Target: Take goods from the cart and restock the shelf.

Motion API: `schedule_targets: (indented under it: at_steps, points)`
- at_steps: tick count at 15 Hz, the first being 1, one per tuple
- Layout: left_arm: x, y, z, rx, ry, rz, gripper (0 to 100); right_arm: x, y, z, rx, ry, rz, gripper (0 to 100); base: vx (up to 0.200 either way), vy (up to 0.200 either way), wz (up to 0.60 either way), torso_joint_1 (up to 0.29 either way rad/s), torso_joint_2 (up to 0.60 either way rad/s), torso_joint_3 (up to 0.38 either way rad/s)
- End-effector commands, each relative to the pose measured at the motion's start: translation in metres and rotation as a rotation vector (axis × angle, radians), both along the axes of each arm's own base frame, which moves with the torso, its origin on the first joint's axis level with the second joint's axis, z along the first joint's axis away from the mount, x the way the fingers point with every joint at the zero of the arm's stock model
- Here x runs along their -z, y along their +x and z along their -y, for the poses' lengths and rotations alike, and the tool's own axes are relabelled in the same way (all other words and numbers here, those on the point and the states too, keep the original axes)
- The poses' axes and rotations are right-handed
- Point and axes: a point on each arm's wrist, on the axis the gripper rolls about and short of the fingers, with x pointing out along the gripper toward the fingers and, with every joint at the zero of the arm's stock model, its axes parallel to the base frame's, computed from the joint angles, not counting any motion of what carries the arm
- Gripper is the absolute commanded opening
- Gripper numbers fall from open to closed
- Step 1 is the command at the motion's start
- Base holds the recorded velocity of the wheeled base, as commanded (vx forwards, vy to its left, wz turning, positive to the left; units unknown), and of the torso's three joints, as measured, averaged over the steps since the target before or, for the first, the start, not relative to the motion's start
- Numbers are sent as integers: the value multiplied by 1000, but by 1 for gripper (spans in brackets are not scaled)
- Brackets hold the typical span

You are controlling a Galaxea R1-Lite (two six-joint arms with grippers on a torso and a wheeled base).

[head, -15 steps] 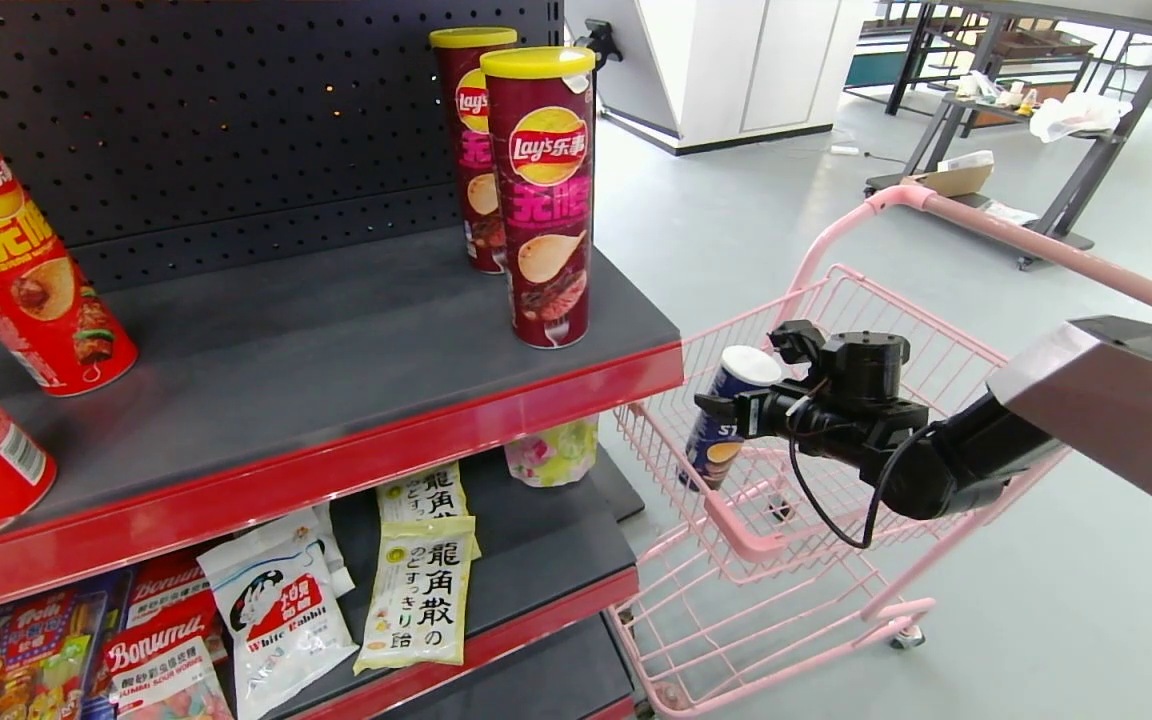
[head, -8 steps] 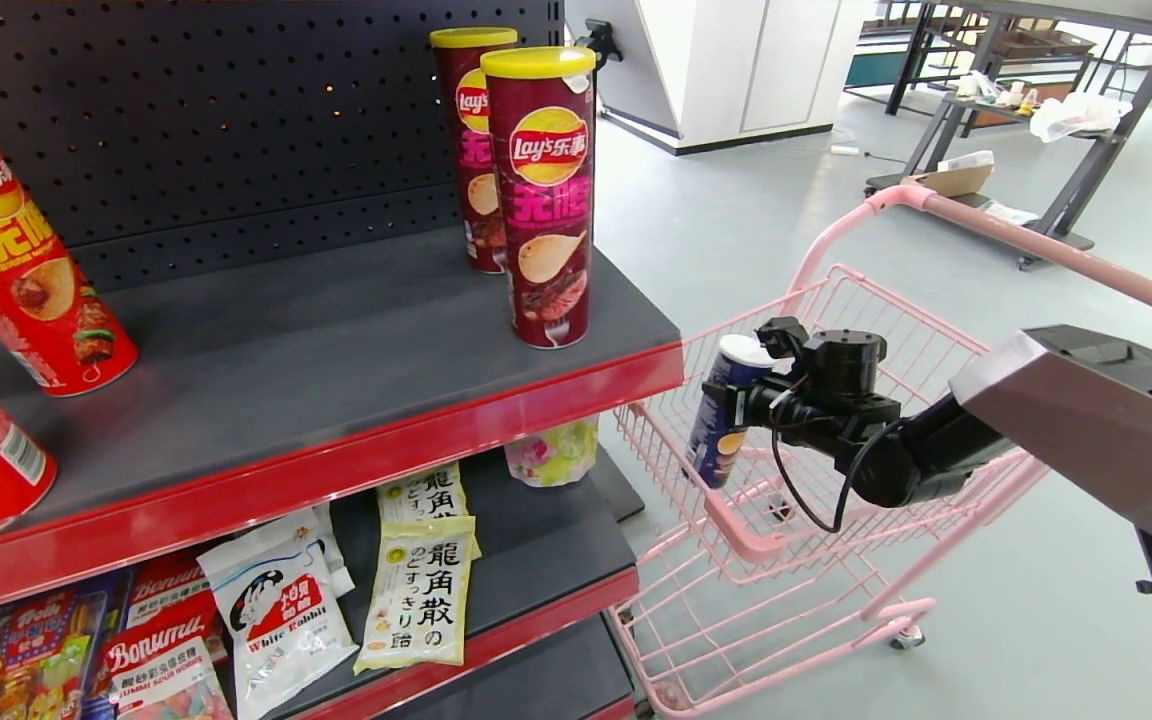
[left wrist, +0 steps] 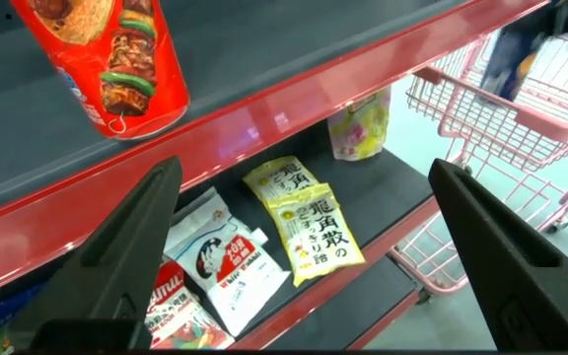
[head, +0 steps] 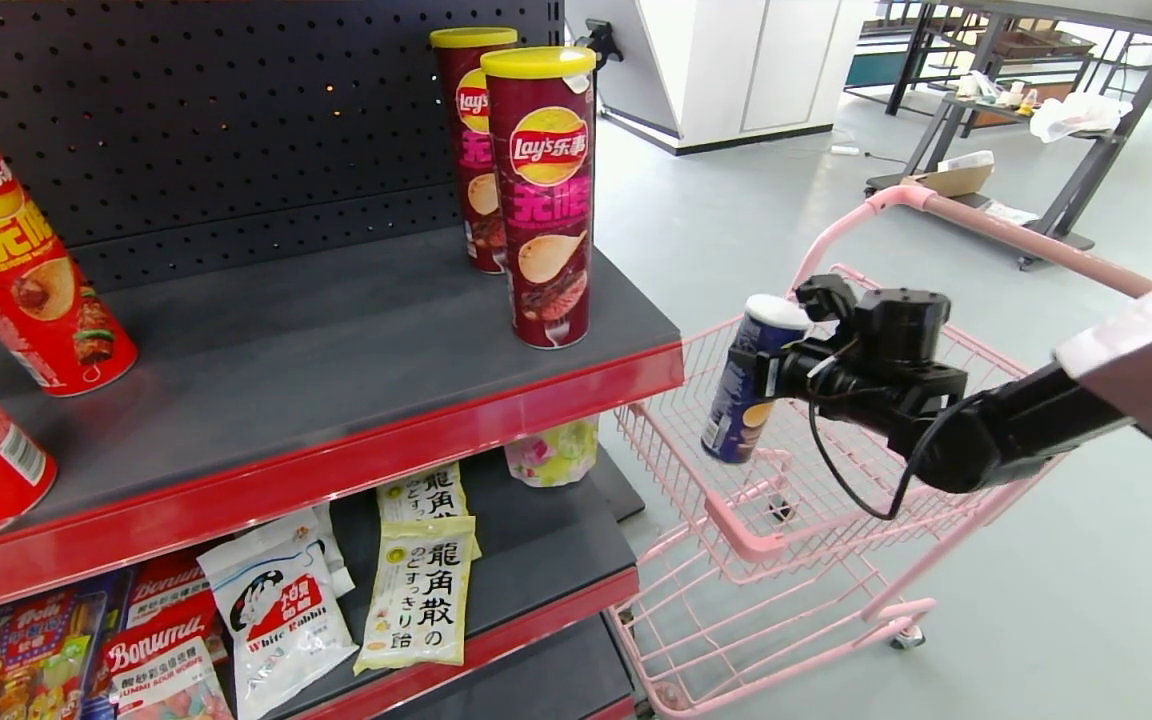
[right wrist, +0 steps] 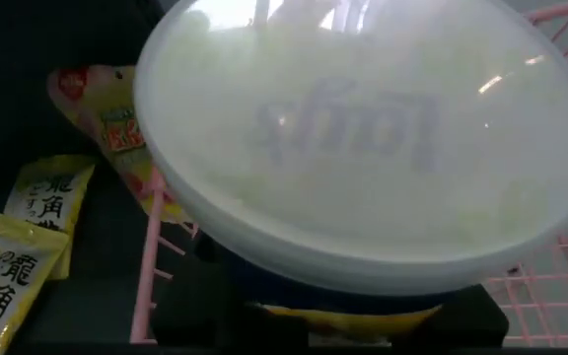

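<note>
My right gripper (head: 771,372) is shut on a blue chip can (head: 742,405) with a white lid, holding it nearly upright inside the front corner of the pink cart (head: 736,530), just right of the shelf's red edge. In the right wrist view the can's white lid (right wrist: 363,138) sits close to the camera. The top shelf (head: 336,340) has a bare stretch between two maroon cans (head: 544,200) and the red cans (head: 11,250). My left gripper (left wrist: 304,251) is open in front of the shelf, below a red can (left wrist: 116,59).
Candy bags (head: 416,590) lie on the lower shelf, also seen as yellow bags (left wrist: 309,232) in the left wrist view. The shelf's red front lip (head: 496,400) juts out near the can. Tables and racks (head: 1016,130) stand far behind the cart.
The right arm has lifted the blue can a little way up inside the cart and slightly to the right. Shelf goods and cart have not moved.
</note>
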Motion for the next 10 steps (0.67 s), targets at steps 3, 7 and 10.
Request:
schedule_targets:
  at_steps: [3, 7, 10]
  points:
    - [-2, 7, 2, 17, 15, -42, 100, -140, -125, 43, 135, -35, 109, 0, 0, 0, 0, 0, 0, 0]
    - [-10, 24, 6, 37, 47, -118, 100, -152, -231, 54, 88, -58, 50, 0, 0, 0, 0, 0, 0, 0]
    - [-24, 34, 10, 99, 46, -115, 100, -147, -293, 46, -99, -67, 25, 0, 0, 0, 0, 0, 0, 0]
